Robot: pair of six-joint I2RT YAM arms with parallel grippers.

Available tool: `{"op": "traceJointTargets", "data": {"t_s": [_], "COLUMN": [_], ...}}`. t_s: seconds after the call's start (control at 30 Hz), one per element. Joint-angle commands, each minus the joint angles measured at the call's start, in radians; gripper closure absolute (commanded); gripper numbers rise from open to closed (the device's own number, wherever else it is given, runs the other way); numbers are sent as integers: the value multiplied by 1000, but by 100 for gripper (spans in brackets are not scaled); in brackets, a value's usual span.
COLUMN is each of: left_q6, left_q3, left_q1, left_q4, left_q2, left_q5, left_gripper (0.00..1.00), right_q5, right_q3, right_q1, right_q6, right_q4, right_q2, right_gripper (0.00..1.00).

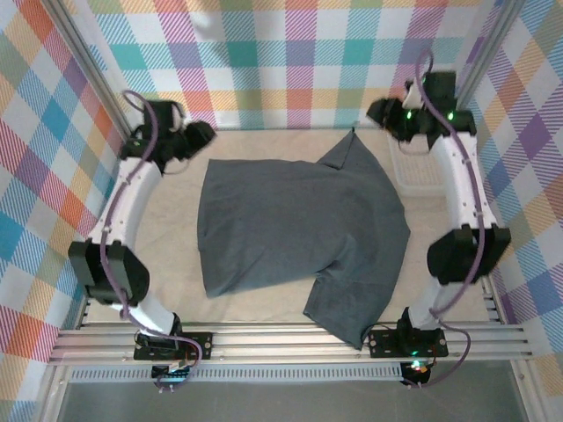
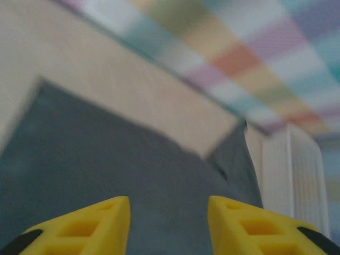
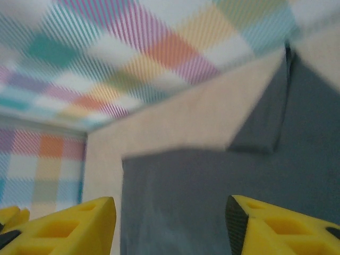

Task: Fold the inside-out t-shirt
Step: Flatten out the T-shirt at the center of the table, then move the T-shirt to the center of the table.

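Your slate blue-grey t-shirt [image 1: 299, 229] is lying spread out mid-frame in the top view on the beige table [image 1: 180, 264]. One sleeve pokes up toward the upper right, and the other flops down at bottom centre, its end on the near rail [image 1: 281, 338]. No fold in it yet, as far as I can judge.

Both tools sit up at the shirt's far edge. The left gripper [image 2: 167, 215] has its yellow fingers spread with nothing between them, just cloth underneath. Same deal for the right gripper [image 3: 170, 218]: fingers apart and empty.

Stuff that could bite you:
- It's two layers of soft cloth. If you pinch shallow you'll probably lift only the top layer, and the fold will bunch.
- If the two grabs land at uneven spots, the whole thing skews as you pull it over.
- The white mesh basket [image 1: 418, 167] is just beside the upper-right sleeve, so a wide swing could snag the mesh or drag the sleeve onto it.
- That bottom sleeve could slip further onto the rail if the shirt slides toward you.
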Motion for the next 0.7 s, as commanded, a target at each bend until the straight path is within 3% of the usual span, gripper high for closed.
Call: {"op": "traceJointTargets", "data": {"t_s": [0.0, 0.1, 0.27, 0.47, 0.67], "left_q6": [-57, -105, -124, -195, -147], "left_q3": [-207, -313, -315, -228, -53], "left_q1": [-107, -153, -141, -41, 61], "left_q4": [16, 47, 24, 12, -30], "left_q2": [-1, 38, 171, 379, 566], "left_q5": [-21, -41, -150, -141, -173], "left_gripper": [65, 78, 96, 100, 100], "right_q5": [14, 41, 51, 50, 101], "right_q3": [-378, -595, -714, -662, -566], "right_q1": [9, 13, 24, 74, 150], "right_q6": [-15, 23, 38, 64, 145], "right_q4": [55, 118, 215, 283, 329], "right_q2": [-116, -184, -122, 32, 222], "right_gripper": [55, 75, 94, 96, 97]}}
